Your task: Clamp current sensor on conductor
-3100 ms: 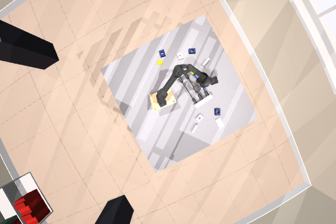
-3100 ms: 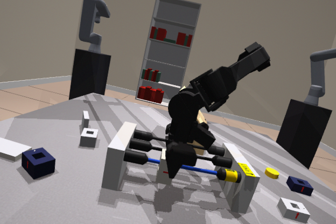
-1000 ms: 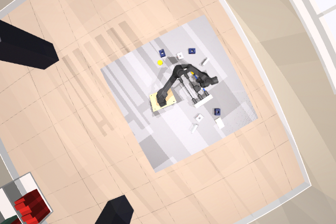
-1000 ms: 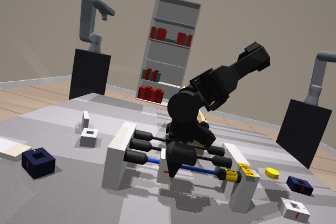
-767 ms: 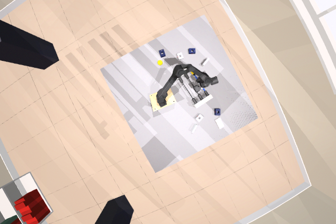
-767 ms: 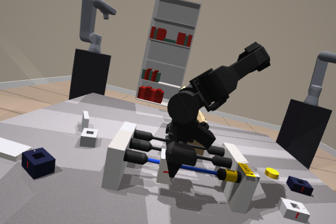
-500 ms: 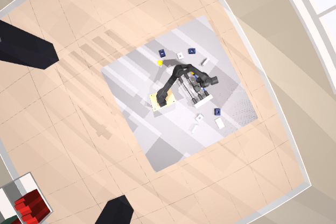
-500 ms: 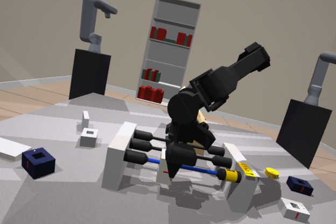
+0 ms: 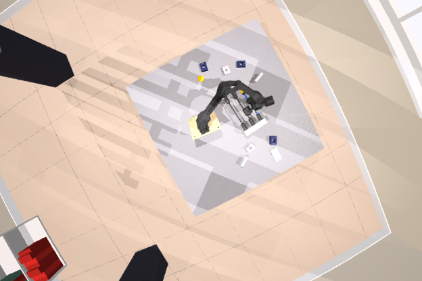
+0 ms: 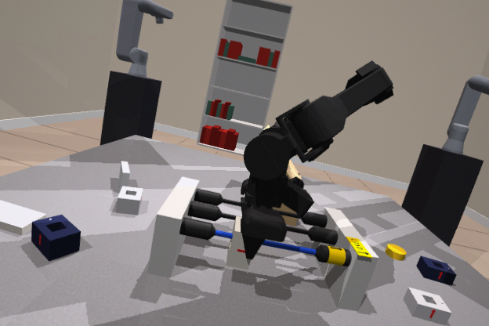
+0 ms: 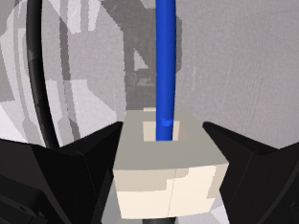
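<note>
The cream split-core sensor sits closed round the blue conductor, which passes up through its square opening in the wrist view. In the exterior view the sensor shows as a pale block under the gripper, with a small red arrow mark on its near face; which way the arrow points cannot be told at this size. The gripper comes down from above, and its two dark fingers stand at about half width on either side of the sensor, pressed against its flanks, so the sensor is held between them.

The blue conductor runs between two white end blocks, with a black sleeve at the left end and a yellow sleeve at the right. A yellow label lies on top of the right end block, just beside the yellow sleeve. Two black conductors run parallel behind the blue one.

Around the fixture on the grey table lie spare sensors: a navy one at the left, a white one behind it, another navy one and a white one at the right. A yellow disc rests near the right block.
</note>
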